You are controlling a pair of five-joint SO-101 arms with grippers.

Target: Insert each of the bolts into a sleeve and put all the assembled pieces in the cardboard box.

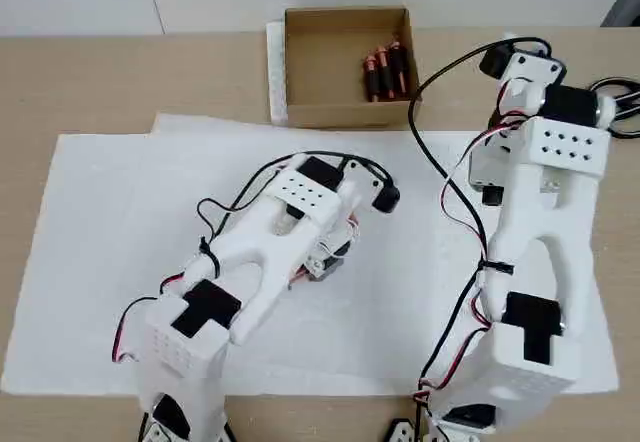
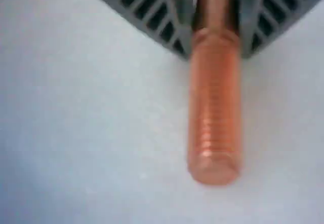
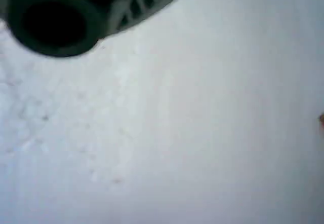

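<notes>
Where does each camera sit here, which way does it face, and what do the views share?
High view: fixed above the table, looking down at the white sheet, cardboard box and both arms.
Left wrist view: on the left arm's wrist, looking along the left claw, shut on a copper bolt.
Right wrist view: on the right arm's wrist, facing the sheet close up; part of the right claw and a dark sleeve show.
Shared: all three show the white sheet.
</notes>
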